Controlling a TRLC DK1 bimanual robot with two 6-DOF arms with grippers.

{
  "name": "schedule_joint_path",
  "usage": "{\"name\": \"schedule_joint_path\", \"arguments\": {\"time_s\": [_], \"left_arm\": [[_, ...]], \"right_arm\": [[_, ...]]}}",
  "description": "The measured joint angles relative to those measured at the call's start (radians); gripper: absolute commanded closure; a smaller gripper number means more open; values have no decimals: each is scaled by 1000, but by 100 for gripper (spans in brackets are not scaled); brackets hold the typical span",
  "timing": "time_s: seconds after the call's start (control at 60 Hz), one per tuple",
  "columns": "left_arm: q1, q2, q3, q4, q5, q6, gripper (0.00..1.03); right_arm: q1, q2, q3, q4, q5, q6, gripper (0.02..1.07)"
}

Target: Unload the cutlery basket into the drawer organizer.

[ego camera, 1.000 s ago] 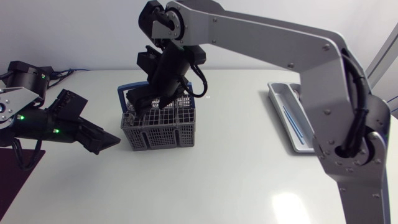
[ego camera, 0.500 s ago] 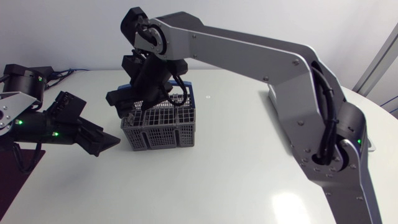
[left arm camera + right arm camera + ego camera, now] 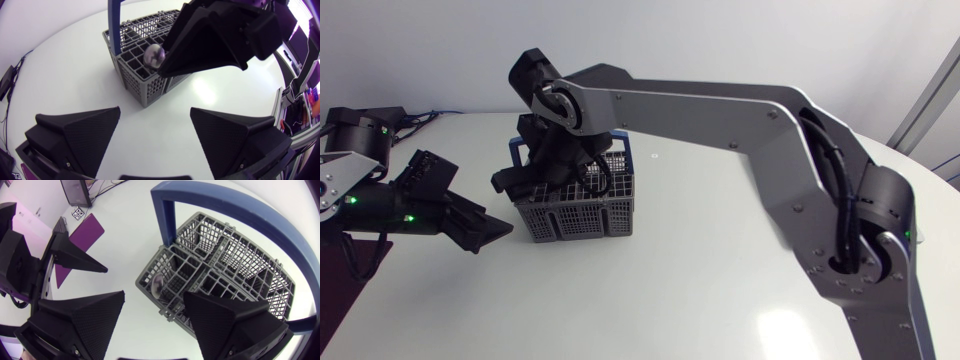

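Though agape, right pincer (image 3: pixel 154 297) low over grey cutlery basket (image 3: pixel 580 215).

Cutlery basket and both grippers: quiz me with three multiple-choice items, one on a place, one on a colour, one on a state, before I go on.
1. Where is the right gripper?
A. over the cutlery basket
B. over the drawer organizer
C. parked at the table edge

2. What colour is the basket's handle?
A. red
B. blue
C. yellow

3. What state is the left gripper in?
A. shut on a spoon
B. shut on the handle
C. open, empty

Answers:
1 A: its wrist view looks down into the basket.
2 B: a blue arch shows in both wrist views.
3 C: its fingers stand wide apart with nothing between them.
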Motion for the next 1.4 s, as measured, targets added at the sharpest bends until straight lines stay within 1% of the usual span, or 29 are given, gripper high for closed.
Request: {"name": "schedule_joint_path", "arguments": {"time_s": [0.183, 0.267, 0.383, 0.533, 0.583, 0.667, 0.733, 0.817, 0.9, 0.95, 1.017, 1.067, 1.167, 1.233, 1.4], "left_arm": [[12, 0, -11, 1, 11, 4, 5], [13, 0, -16, 0, 14, 4, 5], [21, 0, -17, 1, 15, 8, 5], [29, 0, -18, 7, 17, 15, 5], [31, 0, -19, 9, 19, 19, 5], [31, 0, -23, 11, 19, 23, 5], [31, 0, -24, 14, 19, 23, 5], [31, 0, -24, 15, 19, 23, 5], [31, -6, -24, 15, 19, 26, 5], [31, -11, -24, 16, 20, 26, 5], [31, -15, -24, 16, 22, 26, 5], [31, -15, -24, 16, 23, 26, 5], [31, -15, -25, 16, 23, 26, 5], [31, -15, -25, 16, 23, 26, 5], [31, -18, -26, 16, 23, 26, 5]], "right_arm": [[16, -18, -37, 32, 26, 7, 23], [20, -21, -47, 48, 30, 7, 28], [21, -22, -56, 68, 34, 7, 29], [21, -25, -58, 85, 37, 8, 40], [21, -29, -63, 92, 39, 8, 40], [21, -35, -70, 106, 45, 11, 48], [21, -35, -71, 109, 45, 11, 49], [21, -35, -71, 110, 45, 12, 57], [21, -35, -71, 123, 45, 12, 57], [21, -35, -71, 128, 45, 11, 61], [21, -35, -71, 129, 45, 12, 61], [21, -35, -71, 129, 45, 12, 65], [21, -35, -71, 129, 44, 11, 66], [21, -35, -71, 129, 44, 12, 69], [21, -35, -71, 128, 40, 12, 70]]}}
